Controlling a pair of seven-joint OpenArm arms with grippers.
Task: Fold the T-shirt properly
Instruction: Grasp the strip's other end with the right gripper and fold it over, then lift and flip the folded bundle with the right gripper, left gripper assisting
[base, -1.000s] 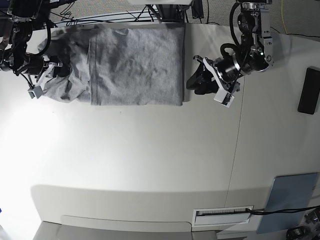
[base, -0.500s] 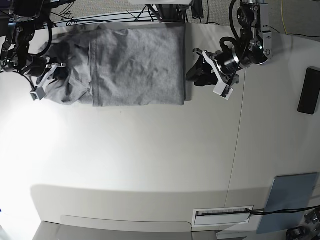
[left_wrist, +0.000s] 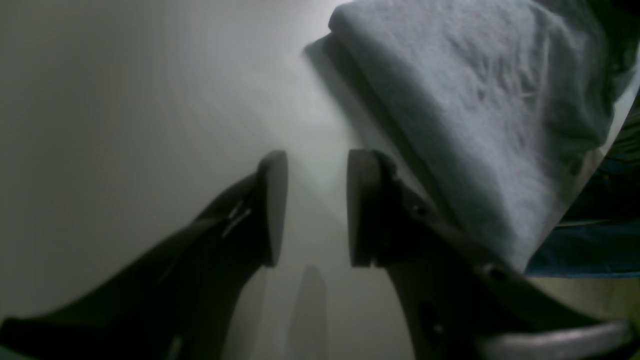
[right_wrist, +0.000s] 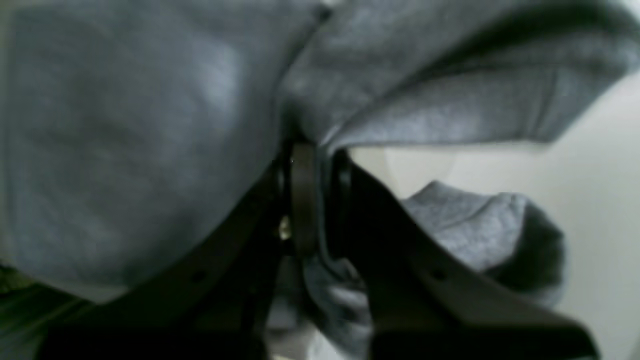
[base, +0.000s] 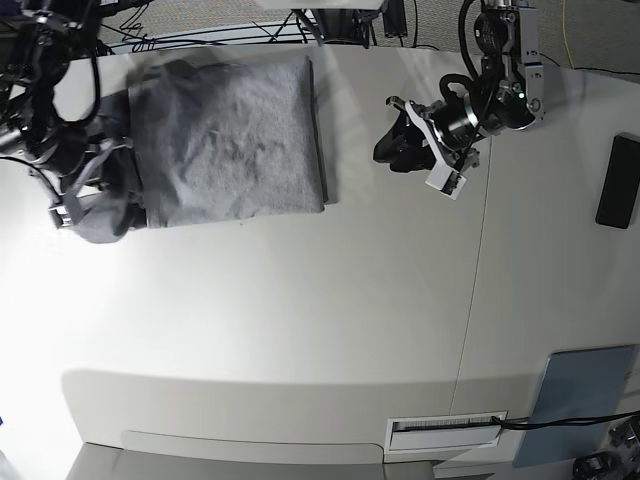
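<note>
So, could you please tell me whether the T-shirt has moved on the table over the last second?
Yes. The T-shirt has slid toward the base view's left, opening a wider gap to the table seam; the right pincer grips it.

A wide, smooth, off-white table top (base: 300, 330) fills most of the base view, with a thin straight seam (base: 470, 300) running from far to near on its right part. At the right edge, well apart from everything else, lies a flat black rectangular slab (base: 617, 181). In the near right corner rests a grey-blue flat rectangular panel (base: 580, 392), tilted a little. Just to its left, at the near edge, sits a small white rectangular label with a dark slot (base: 443, 429). Beyond the far edge, black cables (base: 190, 35) trail over a speckled grey floor (base: 600, 30).
</note>
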